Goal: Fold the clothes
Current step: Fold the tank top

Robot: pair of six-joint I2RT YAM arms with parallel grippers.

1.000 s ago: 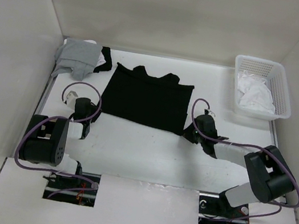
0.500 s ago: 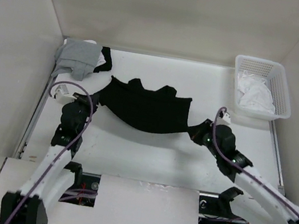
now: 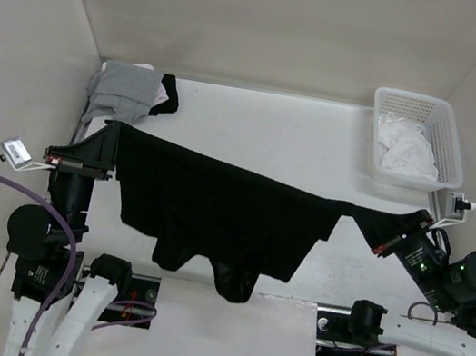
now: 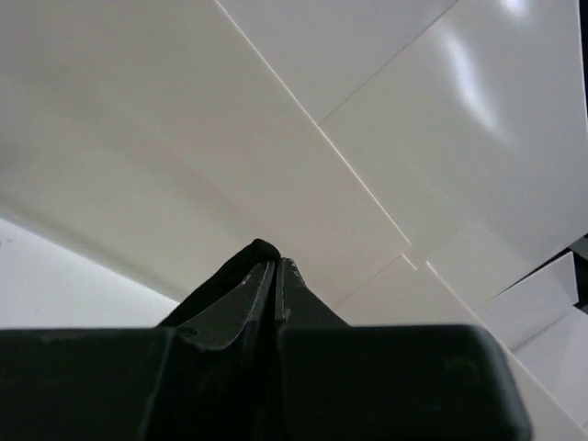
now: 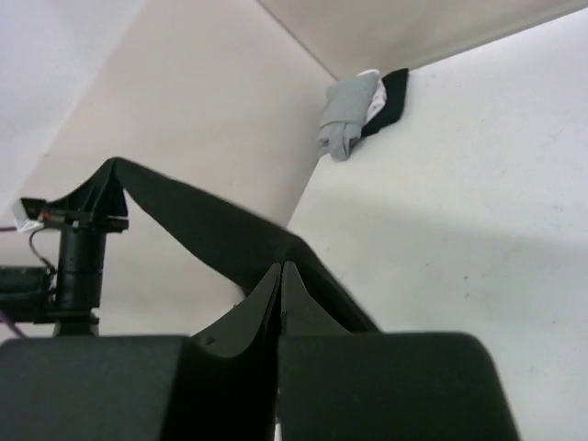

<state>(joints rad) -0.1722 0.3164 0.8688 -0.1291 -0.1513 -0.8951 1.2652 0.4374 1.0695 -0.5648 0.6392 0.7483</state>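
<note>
Top view: a white, matte table [image 3: 317,146], flat and smooth, closed in by plain off-white wall panels [image 3: 274,28] at the back and on both sides. The panel seams show as thin straight lines in the left wrist view.

At the far right corner stands a white plastic basket [image 3: 450,151]. It is rectangular with lattice walls and holds a crumpled white cloth [image 3: 403,156]. At the far left corner lies a bunched light grey garment [image 3: 124,93] of soft knit, against the wall.

The black garment [image 3: 214,211] is thin, limp and unpatterned. It hangs stretched between my 2 arms over the near part of the table. Its top edge runs as a taut, slightly sloping line, and its lower edge droops in uneven lobes and loops. I cannot tell whether the lowest fold touches the surface.

My left gripper [image 3: 117,131] is pinched tight on the garment's left corner, raised near the left wall. My right gripper [image 3: 362,218] is clamped just as narrowly on the right corner, its black fingers pressed together over the fabric.
</note>
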